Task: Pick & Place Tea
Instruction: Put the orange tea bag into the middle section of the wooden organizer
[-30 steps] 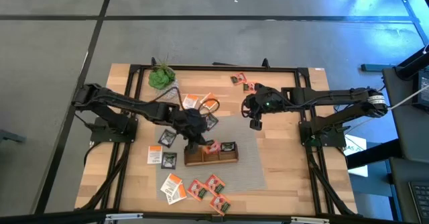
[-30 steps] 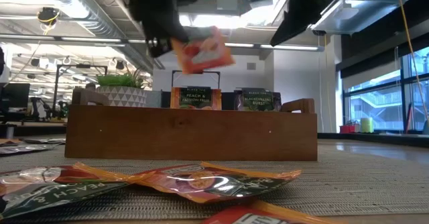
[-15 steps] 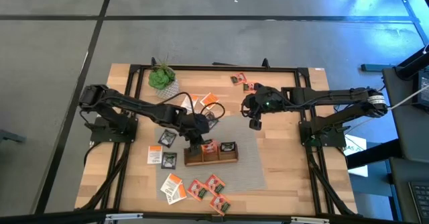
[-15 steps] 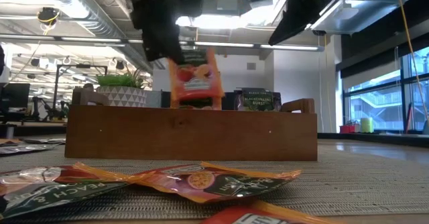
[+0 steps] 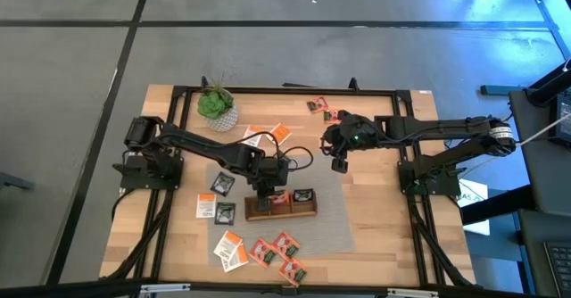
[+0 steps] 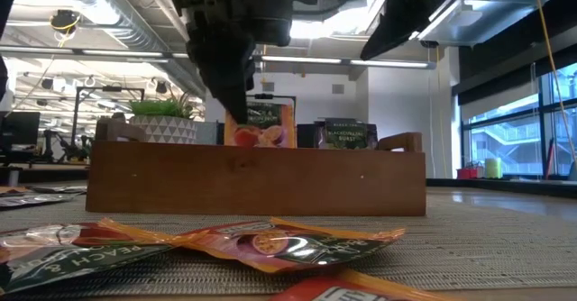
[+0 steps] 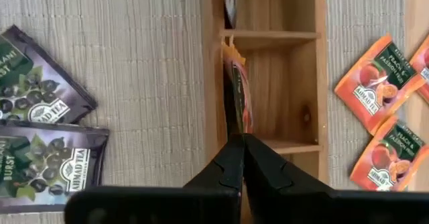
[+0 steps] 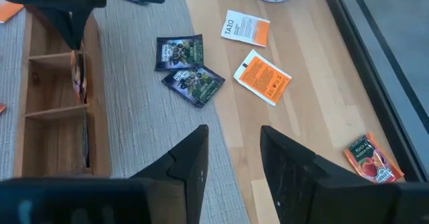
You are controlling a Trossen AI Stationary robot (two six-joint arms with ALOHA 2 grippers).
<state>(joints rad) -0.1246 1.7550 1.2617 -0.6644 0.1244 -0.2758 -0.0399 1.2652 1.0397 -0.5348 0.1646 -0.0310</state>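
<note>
The left end effector (image 5: 268,187) is lowered over the wooden tray (image 5: 282,209) at the centre of the tabletop (image 5: 384,227). Its fingers are pinched together on the top edge of an orange tea sachet (image 6: 266,127), which stands upright inside the tray's middle compartment. The right end effector (image 5: 338,154) hovers apart over the tabletop's far right, fingers partly spread and holding nothing. More loose sachets (image 5: 272,252) lie scattered on the near tabletop.
</note>
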